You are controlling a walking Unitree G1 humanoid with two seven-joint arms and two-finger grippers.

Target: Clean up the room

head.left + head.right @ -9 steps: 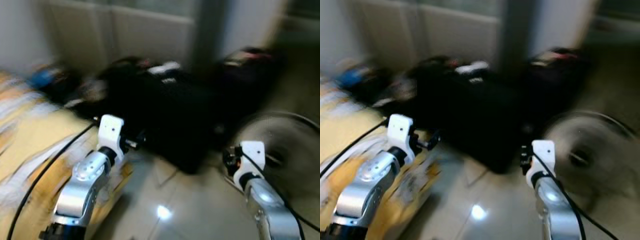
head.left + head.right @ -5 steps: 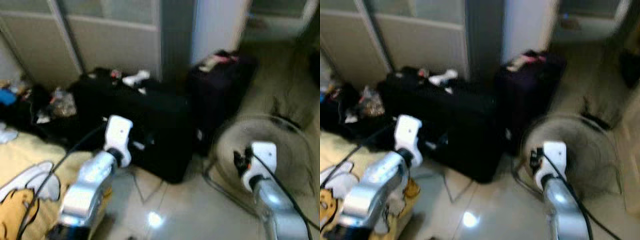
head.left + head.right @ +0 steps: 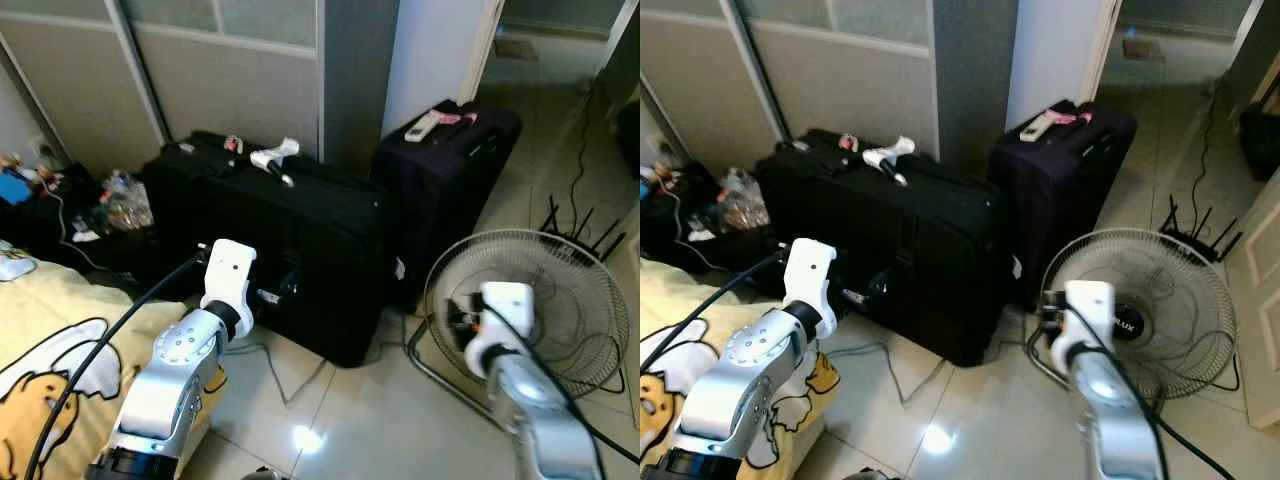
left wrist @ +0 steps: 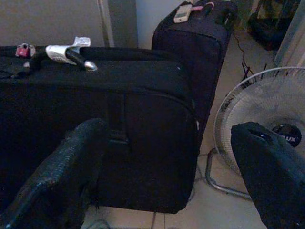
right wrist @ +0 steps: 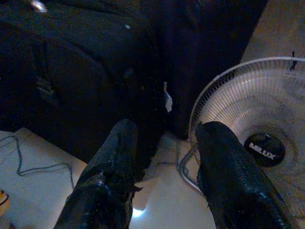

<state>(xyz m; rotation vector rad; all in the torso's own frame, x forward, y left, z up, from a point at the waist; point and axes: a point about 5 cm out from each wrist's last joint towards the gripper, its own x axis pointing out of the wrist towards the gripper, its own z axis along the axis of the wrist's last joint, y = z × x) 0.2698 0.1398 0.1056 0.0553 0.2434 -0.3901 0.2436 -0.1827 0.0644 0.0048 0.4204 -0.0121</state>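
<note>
Both hands were spread and empty: the left hand (image 4: 167, 167) faced the black suitcase (image 3: 270, 240), the right hand (image 5: 162, 176) the floor fan (image 3: 1145, 310). Walking on risked snagging the floor cable (image 3: 275, 365) (loose beside the suitcase) or toppling the fan.

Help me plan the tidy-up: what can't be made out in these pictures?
- Clutter by the wall, left eye view: too small and jumbled to name.
- Big black suitcase: shut, so its contents are hidden.
- Small light thing on top of the dark upright suitcase: too small to name.
- Bedspread: cut off by the picture's edge.
</note>
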